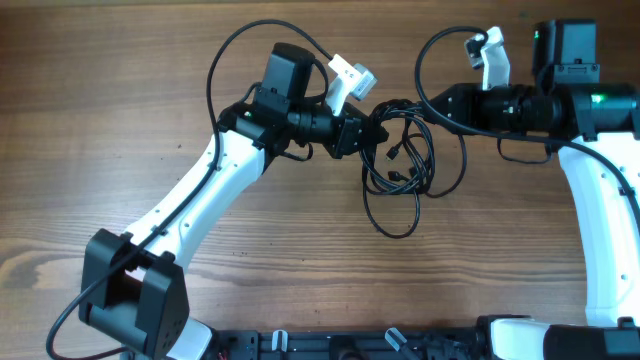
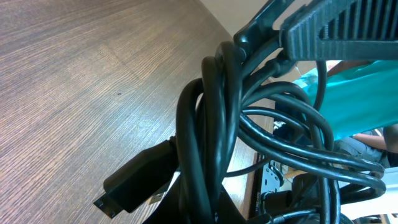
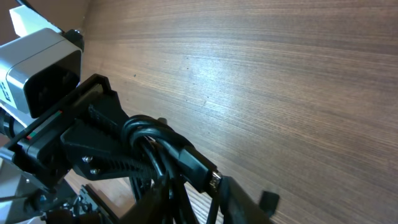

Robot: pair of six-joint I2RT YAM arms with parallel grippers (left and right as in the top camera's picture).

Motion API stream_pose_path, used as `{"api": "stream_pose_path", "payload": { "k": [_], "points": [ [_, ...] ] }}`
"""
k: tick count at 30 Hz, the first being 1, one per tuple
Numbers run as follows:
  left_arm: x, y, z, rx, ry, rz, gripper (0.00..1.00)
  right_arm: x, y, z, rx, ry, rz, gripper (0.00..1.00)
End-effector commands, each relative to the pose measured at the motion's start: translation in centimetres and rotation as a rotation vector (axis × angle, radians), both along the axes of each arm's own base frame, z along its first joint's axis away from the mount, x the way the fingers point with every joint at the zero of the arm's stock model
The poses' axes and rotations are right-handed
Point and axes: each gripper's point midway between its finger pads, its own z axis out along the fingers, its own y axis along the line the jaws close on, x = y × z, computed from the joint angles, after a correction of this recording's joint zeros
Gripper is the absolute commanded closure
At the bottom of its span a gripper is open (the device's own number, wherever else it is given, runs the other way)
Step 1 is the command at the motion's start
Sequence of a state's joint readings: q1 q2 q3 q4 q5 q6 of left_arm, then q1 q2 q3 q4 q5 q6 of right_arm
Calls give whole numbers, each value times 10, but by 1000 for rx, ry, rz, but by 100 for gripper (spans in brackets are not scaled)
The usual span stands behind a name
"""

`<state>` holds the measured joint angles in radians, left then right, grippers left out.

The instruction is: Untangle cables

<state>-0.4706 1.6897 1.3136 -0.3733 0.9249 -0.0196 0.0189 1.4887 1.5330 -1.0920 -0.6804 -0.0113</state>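
The brown wood-grain table (image 1: 150, 90) filled the overhead view, with the black cables (image 1: 405, 165) tangled in loops near its middle, the left gripper (image 1: 368, 130) at the bundle's upper left and the right gripper (image 1: 432, 105) just beside its top right. The left wrist view showed the cables (image 2: 211, 124) looping tightly under a ribbed black finger (image 2: 336, 31), a plug (image 2: 134, 183) hanging low. The right wrist view showed the left gripper (image 3: 134, 134) clamped on the knotted cables (image 3: 158, 152), while the right gripper's own fingers (image 3: 242, 202) were dark shapes at the bottom edge, and I could not tell whether they gripped.
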Motion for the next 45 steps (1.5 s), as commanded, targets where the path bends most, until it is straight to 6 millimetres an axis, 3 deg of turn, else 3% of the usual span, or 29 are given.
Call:
{"api": "stream_pose_path", "payload": {
  "k": [1,4,10,22,32,45],
  "points": [
    [-1,0,7,-17,-17,-11,91,0,4,-1,10,1,21,82],
    [-1,0,7,-17,-17,-11,91,0,4,-1,10,2,21,89],
    [-1,0,7,-16,-16,-11,89,-1,4,-1,10,7,21,94],
    [-1,0,7,-16,-17,-11,78,-3,4,-2,10,17,21,95],
    [-2,0,5,-13,-11,-11,74,-9,17,-6,4,27,60,96],
    [2,2,1,11,-16,15,69,-8,15,-8,-14,32,51,96]
  ]
}}
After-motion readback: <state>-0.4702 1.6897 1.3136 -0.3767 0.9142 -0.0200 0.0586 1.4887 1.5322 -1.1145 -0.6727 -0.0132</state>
